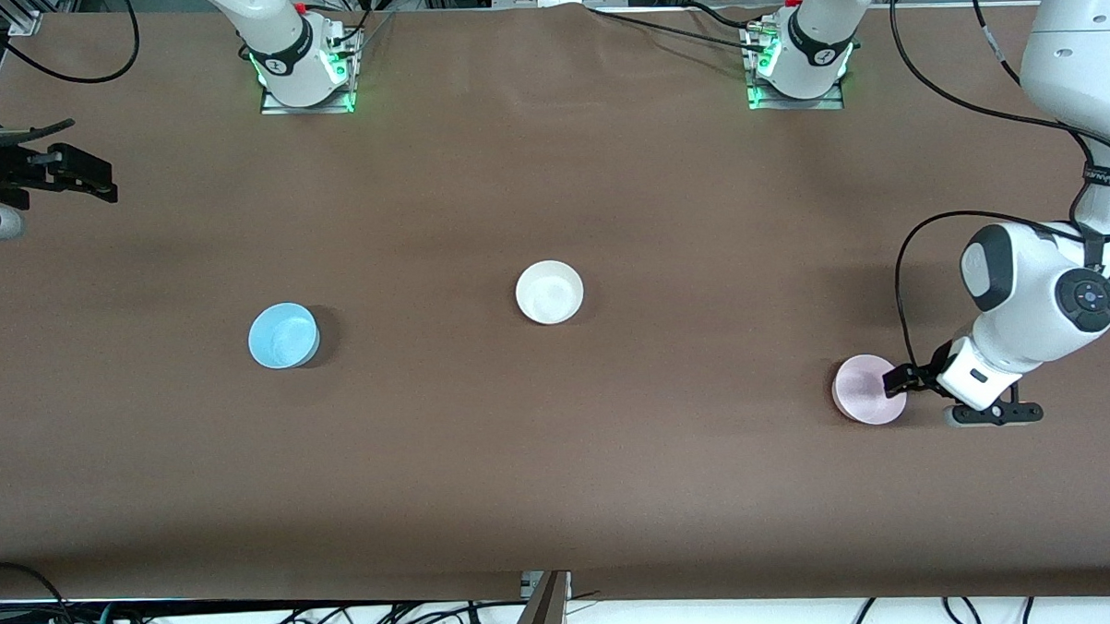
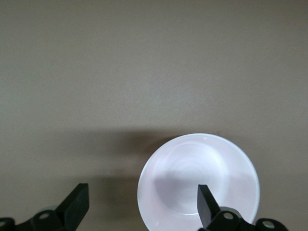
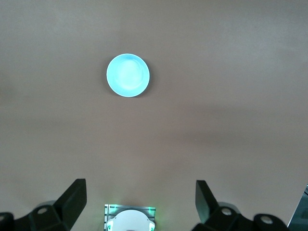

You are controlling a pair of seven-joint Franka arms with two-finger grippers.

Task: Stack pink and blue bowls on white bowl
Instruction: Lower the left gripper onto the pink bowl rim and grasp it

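The pale pink bowl (image 1: 861,392) sits toward the left arm's end of the table. It also shows in the left wrist view (image 2: 202,163). My left gripper (image 1: 901,381) is low at the bowl and open (image 2: 142,192). One finger is over the bowl's inside and the other is outside its rim. The sky blue bowl (image 1: 283,335) sits toward the right arm's end and shows in the right wrist view (image 3: 128,75). The white bowl (image 1: 549,292) stands mid-table between them. My right gripper (image 1: 74,161) waits open and empty (image 3: 139,187), high over the table's right-arm end.
The two arm bases (image 1: 307,76) (image 1: 798,68) stand on the table's edge farthest from the front camera. The right arm's base also shows in the right wrist view (image 3: 129,220). Brown cloth (image 1: 561,478) covers the table. Cables hang past the edge nearest the camera.
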